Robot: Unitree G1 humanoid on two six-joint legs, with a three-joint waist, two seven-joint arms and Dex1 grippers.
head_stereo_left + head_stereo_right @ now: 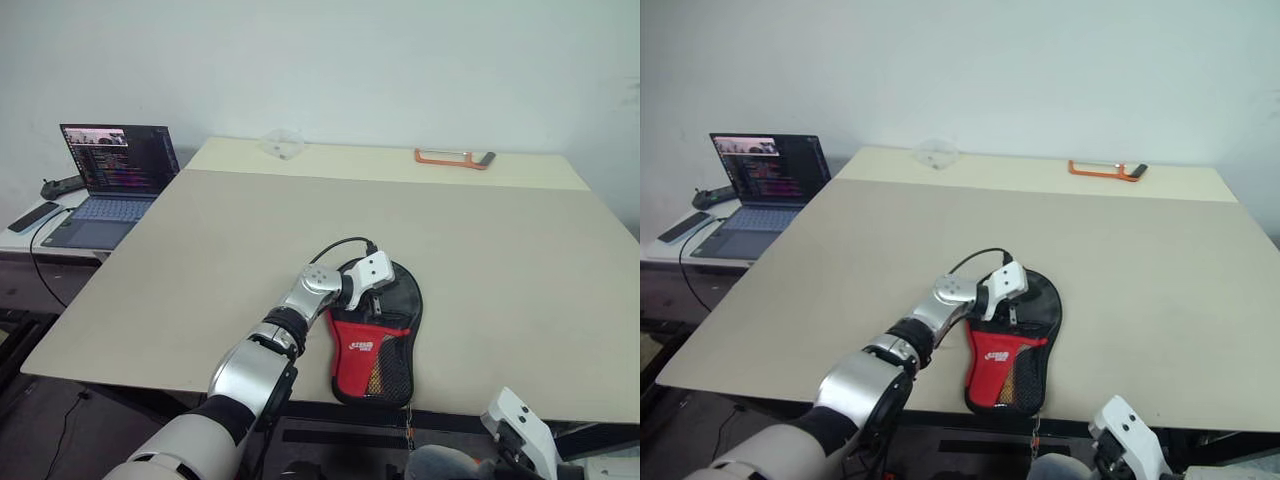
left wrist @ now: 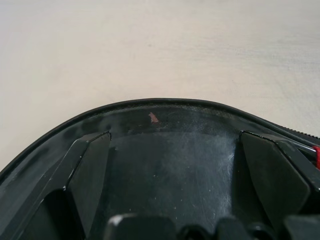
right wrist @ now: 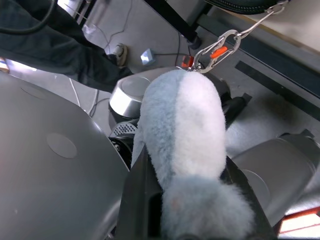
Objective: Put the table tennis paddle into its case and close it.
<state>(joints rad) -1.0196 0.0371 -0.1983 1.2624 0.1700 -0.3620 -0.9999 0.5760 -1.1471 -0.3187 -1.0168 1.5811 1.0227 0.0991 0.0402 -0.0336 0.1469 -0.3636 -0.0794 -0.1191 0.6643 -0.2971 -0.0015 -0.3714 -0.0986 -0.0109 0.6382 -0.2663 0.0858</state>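
The case (image 1: 372, 350), black with a red lower panel and a white logo, lies flat near the table's front edge. The paddle is hidden. My left gripper (image 1: 375, 295) rests over the case's round black upper part, and the left wrist view shows it open (image 2: 175, 134), its fingers (image 2: 87, 165) spread above the glossy black surface (image 2: 170, 165). My right gripper (image 3: 185, 160) is below the table's front edge, shut on a fluffy grey-white pull (image 3: 182, 125). A carabiner (image 3: 215, 50) on a thin chain hangs from the case just beyond the pull.
An open laptop (image 1: 115, 180) and a phone (image 1: 35, 215) sit on a low side table at the left. At the far edge of the beige table (image 1: 250, 250) lie an orange-framed object (image 1: 455, 157) and a clear plastic piece (image 1: 282, 143).
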